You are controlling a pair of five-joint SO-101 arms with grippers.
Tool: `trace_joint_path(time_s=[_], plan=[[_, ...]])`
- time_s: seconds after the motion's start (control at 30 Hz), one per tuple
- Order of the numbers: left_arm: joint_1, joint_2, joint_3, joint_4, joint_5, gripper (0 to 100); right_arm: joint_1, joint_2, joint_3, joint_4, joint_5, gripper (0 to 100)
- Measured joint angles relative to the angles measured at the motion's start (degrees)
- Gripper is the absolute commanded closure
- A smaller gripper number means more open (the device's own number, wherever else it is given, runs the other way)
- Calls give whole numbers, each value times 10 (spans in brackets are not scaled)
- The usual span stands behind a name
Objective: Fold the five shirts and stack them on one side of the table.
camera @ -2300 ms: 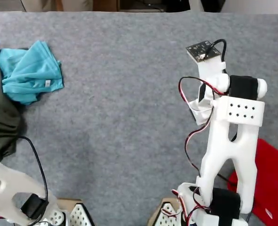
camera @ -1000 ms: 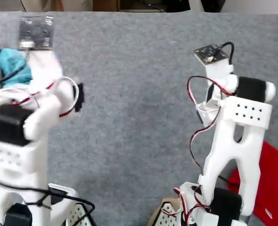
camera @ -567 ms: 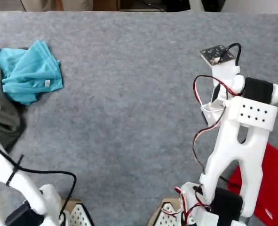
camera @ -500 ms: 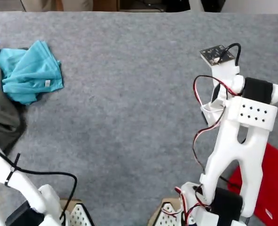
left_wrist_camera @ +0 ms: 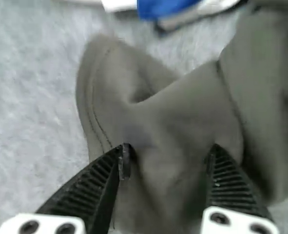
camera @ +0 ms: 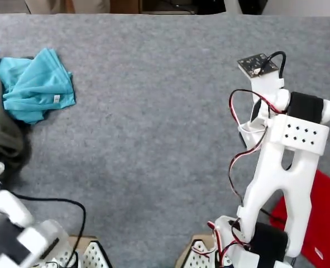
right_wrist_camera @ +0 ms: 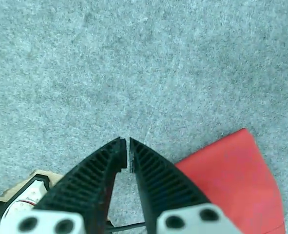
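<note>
Left fingers [left_wrist_camera: 102,187] gaping open, straddling bunched ridge of grey shirt [left_wrist_camera: 182,107]. Looking soft, floppy, light; pinching that thick fold seems best. Right fingers [right_wrist_camera: 148,180] hanging closed, empty.

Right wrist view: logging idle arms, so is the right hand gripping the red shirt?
No, the right hand is shut on nothing, and the red shirt lies beside it.

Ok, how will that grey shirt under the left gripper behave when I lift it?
Probably floppy: the grey shirt lies in soft bunched folds inside the open left gripper, so it should sag and trail. A pinch may catch only one layer, and the teal shirt beside it could drag along.
</note>
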Motion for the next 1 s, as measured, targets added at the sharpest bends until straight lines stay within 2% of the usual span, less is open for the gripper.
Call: trace_joint_path(time_s=[0.17,0.27,0.4,0.57,0.67,0.77,0.87,1.0], plan=[[1,81,-73,12,0,974,0,0,0,0,0,976],[11,84,-125,66,0,980,0,0,0,0,0,976],[34,76,-227,207,8,980,0,0,0,0,0,976],[107,4,-380,410,73,980,0,0,0,0,0,976],[196,-55,-448,513,88,980,0,0,0,0,0,976],[319,-121,-471,584,105,980,0,0,0,0,0,976],[455,-171,-471,613,122,980,0,0,0,0,0,976],[644,-208,-436,617,112,980,0,0,0,0,-4,976]])
